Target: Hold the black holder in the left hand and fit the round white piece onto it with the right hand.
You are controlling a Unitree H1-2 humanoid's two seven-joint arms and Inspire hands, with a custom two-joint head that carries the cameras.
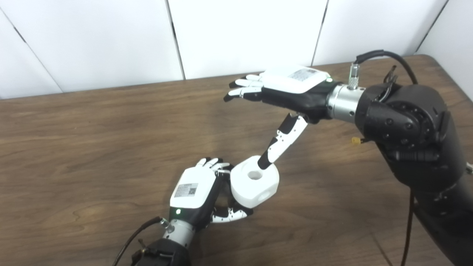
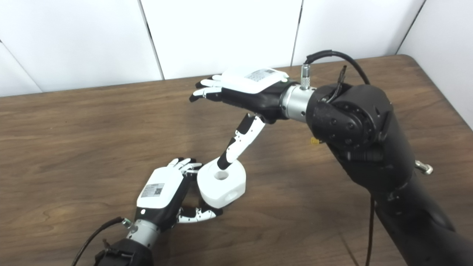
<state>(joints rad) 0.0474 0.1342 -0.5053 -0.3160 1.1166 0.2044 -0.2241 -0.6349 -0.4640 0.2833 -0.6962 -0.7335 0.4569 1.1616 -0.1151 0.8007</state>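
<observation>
The round white piece [image 1: 254, 183], with a hole in its top, sits low over the table at centre. My left hand [image 1: 197, 192] cups its left side, with fingers [image 1: 215, 165] at its upper left and the thumb [image 1: 231, 214] below it. No black holder shows apart from the hand; it may be hidden under the piece. My right hand [image 1: 281, 88] hovers above and behind with its fingers spread flat. Its thumb [image 1: 281, 142] points down and its tip rests on the piece's top beside the hole. The piece also shows in the right eye view [image 2: 221, 183].
The brown wooden table [image 1: 92, 147] stretches to the left and back. White wall panels [image 1: 240, 33] stand behind it. My bulky black right forearm [image 1: 414, 125] and its cable [image 1: 388, 57] fill the right side. The table's right edge lies near the far right.
</observation>
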